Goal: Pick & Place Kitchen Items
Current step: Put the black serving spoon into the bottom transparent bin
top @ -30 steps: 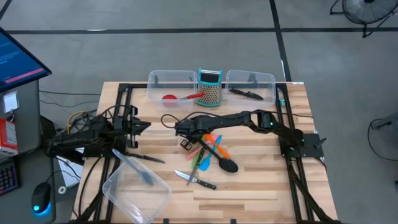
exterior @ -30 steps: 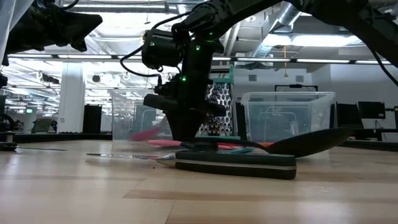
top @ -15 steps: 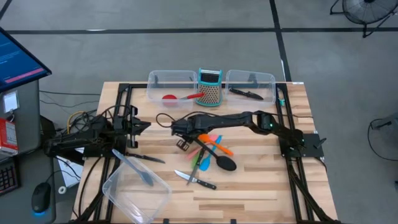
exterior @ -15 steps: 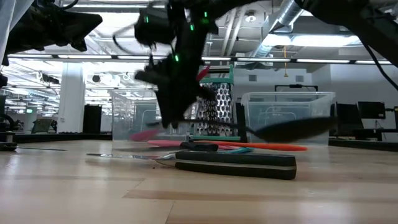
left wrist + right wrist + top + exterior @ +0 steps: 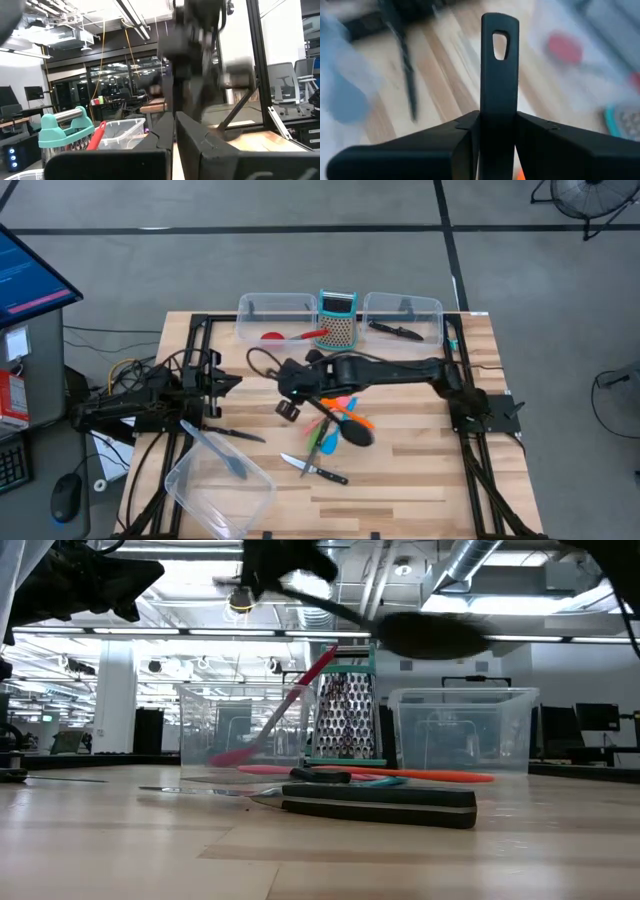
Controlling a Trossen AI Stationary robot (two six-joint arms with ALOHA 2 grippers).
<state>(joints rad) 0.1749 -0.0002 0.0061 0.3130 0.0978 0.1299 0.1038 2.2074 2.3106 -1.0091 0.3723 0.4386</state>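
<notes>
My right gripper (image 5: 297,394) is raised above the table's middle and shut on a black spoon (image 5: 432,635), whose bowl (image 5: 357,435) hangs over a pile of orange, pink, green and blue spatulas (image 5: 338,414). A black-handled knife (image 5: 318,471) lies flat near the pile. A second knife (image 5: 235,435) lies at the left. A grey-blue spoon (image 5: 217,448) rests across the near-left tub's rim. My left gripper (image 5: 228,384) waits shut and empty at the table's left. My right gripper pinches the black spoon's handle (image 5: 499,117) between its two fingers, close to the handle's free end. That end, with its hanging hole (image 5: 500,45), sticks out past the fingertips. The spoon is lifted clear and tilted, its bowl lower than its handle.
Two clear tubs stand at the far edge, one with a red spoon (image 5: 288,336) and one with a black knife (image 5: 396,330). A teal-framed grater (image 5: 338,320) stands between them. A third tub (image 5: 215,485) sits at the near left. Black frame rails (image 5: 200,330) border the table.
My right gripper has gone up with the black spoon. The spoon has left the pile of spatulas and hangs clear of the table, handle end high and bowl lower. The spatulas and knives have stayed in place.
</notes>
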